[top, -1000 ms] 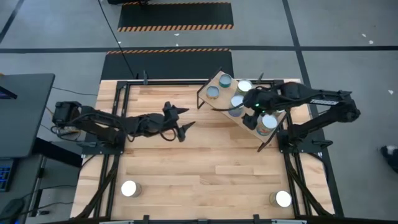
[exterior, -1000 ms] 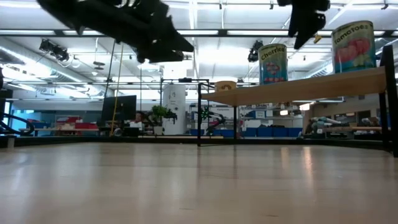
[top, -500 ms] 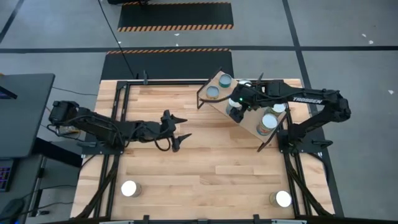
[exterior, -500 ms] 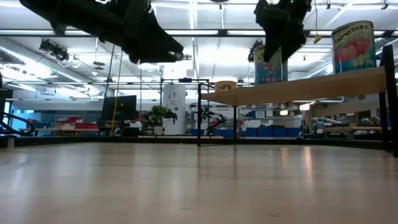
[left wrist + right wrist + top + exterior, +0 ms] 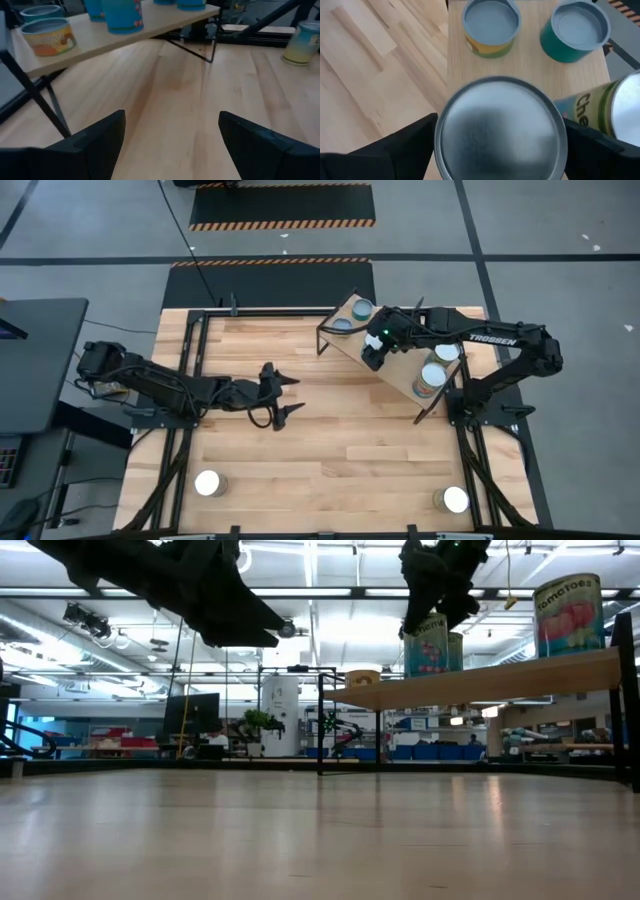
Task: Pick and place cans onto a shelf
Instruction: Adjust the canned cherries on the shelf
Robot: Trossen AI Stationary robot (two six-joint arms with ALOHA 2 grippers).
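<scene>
A silver-topped can sits clamped between the fingers of the right gripper, held above the near edge of the shelf, where a yellow-labelled can and a green can stand side by side. Two more cans wait at the table's front corners. The left gripper hovers mid-table, fingers spread and empty.
</scene>
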